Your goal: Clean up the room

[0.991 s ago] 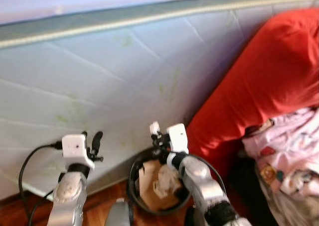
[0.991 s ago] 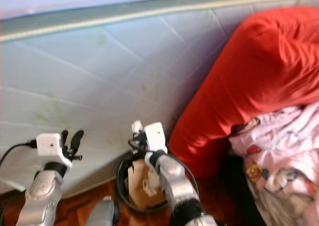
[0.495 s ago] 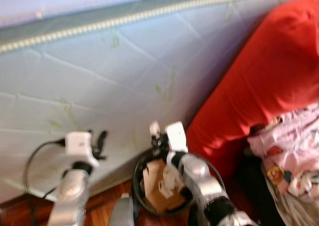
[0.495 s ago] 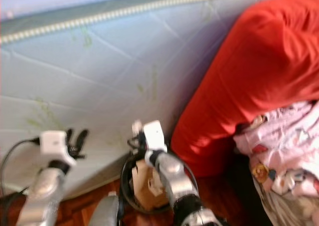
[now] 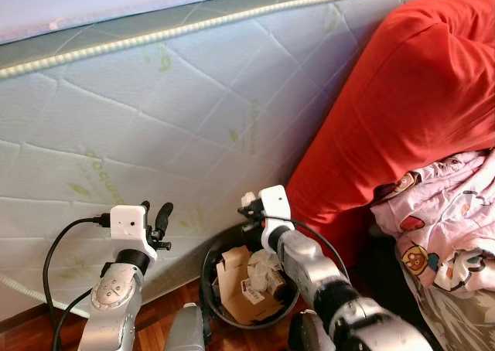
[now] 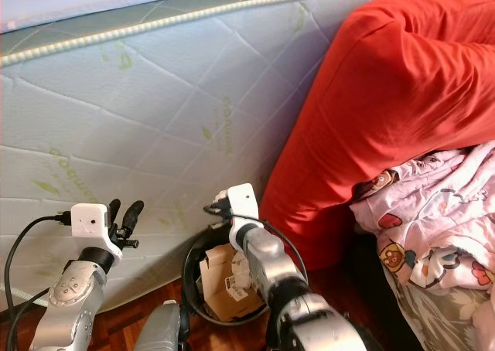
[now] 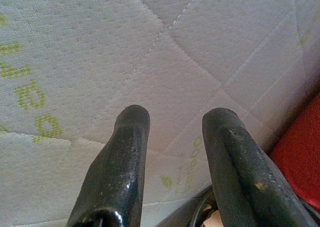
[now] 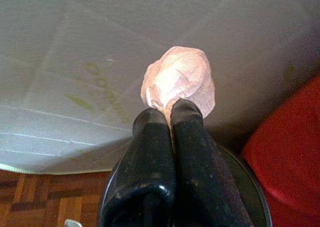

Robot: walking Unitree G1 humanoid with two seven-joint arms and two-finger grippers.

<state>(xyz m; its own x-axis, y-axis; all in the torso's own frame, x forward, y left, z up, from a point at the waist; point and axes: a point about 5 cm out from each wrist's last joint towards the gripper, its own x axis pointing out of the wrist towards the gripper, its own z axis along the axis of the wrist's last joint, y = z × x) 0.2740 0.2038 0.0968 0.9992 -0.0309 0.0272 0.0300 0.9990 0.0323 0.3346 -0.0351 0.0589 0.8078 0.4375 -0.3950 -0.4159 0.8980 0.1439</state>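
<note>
My right gripper is shut on a crumpled pale paper wad, held just above the far rim of a round black waste bin. The bin stands on the floor against the mattress side and holds cardboard boxes and paper scraps. The wad shows as a small white lump at the fingertips. My left gripper is raised left of the bin, open and empty; its two black fingers point at the mattress.
A pale quilted mattress side with green print fills the back. A big red cushion leans to the right of the bin, with a pink patterned blanket below it. Dark wooden floor lies in front.
The camera has shifted slightly and the picture is now sharp. My right gripper stays over the bin's far rim with the wad; the left arm has barely moved.
</note>
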